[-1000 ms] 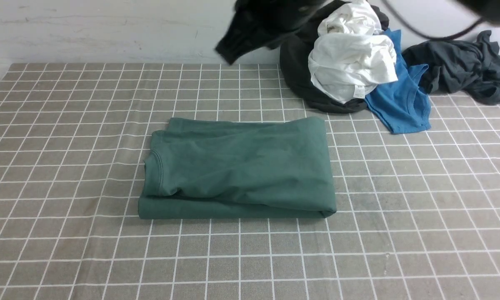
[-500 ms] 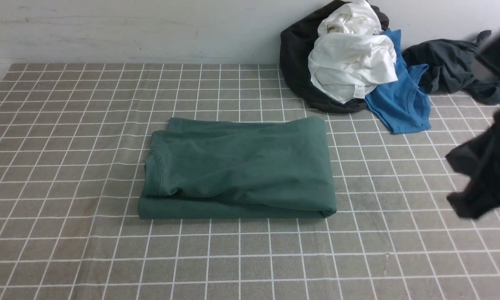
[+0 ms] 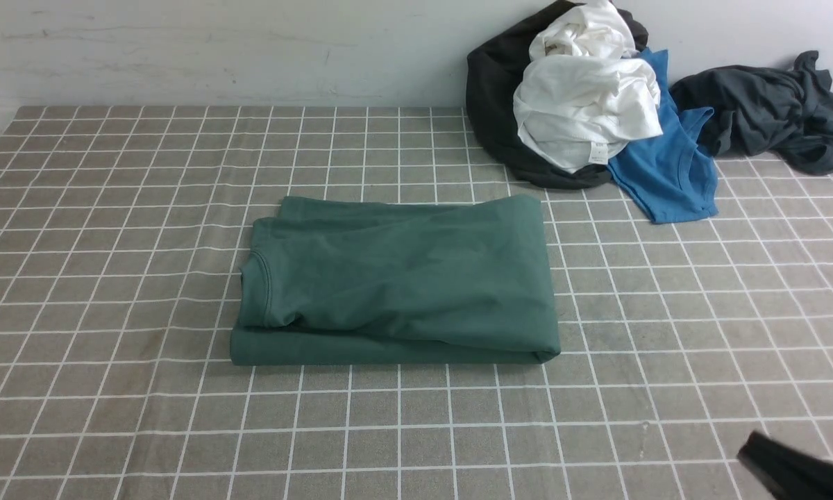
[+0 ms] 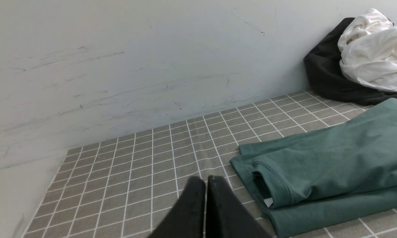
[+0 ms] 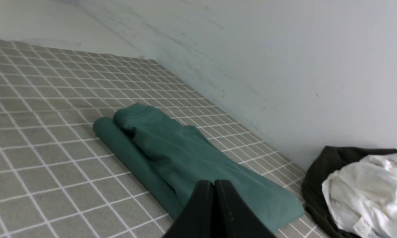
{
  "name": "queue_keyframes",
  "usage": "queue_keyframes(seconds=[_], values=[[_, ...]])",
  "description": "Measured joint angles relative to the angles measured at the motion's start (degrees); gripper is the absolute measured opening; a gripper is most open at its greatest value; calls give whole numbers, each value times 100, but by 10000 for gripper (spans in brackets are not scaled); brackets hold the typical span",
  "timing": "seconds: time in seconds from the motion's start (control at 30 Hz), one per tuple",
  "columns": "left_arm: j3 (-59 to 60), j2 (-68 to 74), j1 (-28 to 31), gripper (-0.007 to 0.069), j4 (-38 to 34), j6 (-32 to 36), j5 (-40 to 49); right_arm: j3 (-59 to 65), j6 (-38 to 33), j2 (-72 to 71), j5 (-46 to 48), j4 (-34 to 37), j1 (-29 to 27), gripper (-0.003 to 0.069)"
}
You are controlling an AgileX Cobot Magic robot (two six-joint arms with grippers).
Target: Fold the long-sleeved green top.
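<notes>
Nearest you, the right gripper [image 5: 214,185] has its fingers pressed together, empty, at the front right corner of the checked tablecloth [image 3: 111,417]. Your left gripper [image 4: 205,181] is likewise closed on nothing — it shows only in its own wrist view. Mid-table lies the green top [image 3: 396,281], folded into a flat rectangle, collar to the left. Farther back, against the wall [image 3: 215,48]: a white garment [image 3: 586,104] heaped on a black one [image 3: 493,104], a blue shirt [image 3: 666,173], a dark grey garment [image 3: 770,111].

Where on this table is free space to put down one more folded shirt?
Bare cloth lies left of the green top, along the near edge, and between it and the right edge. The far right corner is crowded: white garment, blue shirt, dark grey garment.
</notes>
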Motion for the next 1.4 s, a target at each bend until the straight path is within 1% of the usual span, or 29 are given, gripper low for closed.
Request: queue_keyframes(seconds=[0.07,0.13,0.23,0.33,0.37,0.4,0.43,0.47,0.53,0.6,0.67,0.73,0.83,0.87,0.93,1.07,1.2,1.4], values=[[0,0,0,-8,0,0,0,326,0,-140,-47,-191,0,-13],[0,0,0,-8,0,0,0,386,42,-170,32,-203,0,-13],[0,0,0,-8,-5,0,0,407,300,-198,578,-27,0,-13],[0,0,0,-8,-5,0,0,407,667,-241,1234,306,0,-13],[0,0,0,-8,-5,0,0,407,693,-241,1276,306,0,-13],[0,0,0,-8,-5,0,0,407,835,-408,1585,421,-21,-13],[0,0,0,-8,-5,0,0,407,852,-408,1624,433,-22,-13],[0,0,0,-8,-5,0,0,407,962,-754,1924,513,-93,-13],[0,0,0,-8,-5,0,0,407,986,-1060,2126,547,-199,-13],[0,0,0,-8,-5,0,0,407,999,-1765,2534,665,-710,-13],[5,0,0,-8,-5,0,6,407,1016,-1974,2727,866,-1128,-13],[5,-6,0,-8,-5,0,6,407,1015,-2018,2933,1217,-1802,-13],[5,-6,0,-8,-5,0,6,401,1015,-2024,2951,1735,-2397,-13],[5,-6,0,-8,-5,0,6,396,1015,-2024,2951,1773,-2471,-13],[5,-6,0,-8,-5,0,6,397,1015,-2024,2951,2237,-2847,-13],[5,-6,0,-8,-5,0,6,397,1015,-2024,2951,2612,-2961,-13],[5,-6,0,-8,-5,0,6,397,1003,-2024,2951,2689,-2990,-13],[5,-6,0,-8,-5,0,6,397,975,-2024,2956,2748,-3293,-13]])
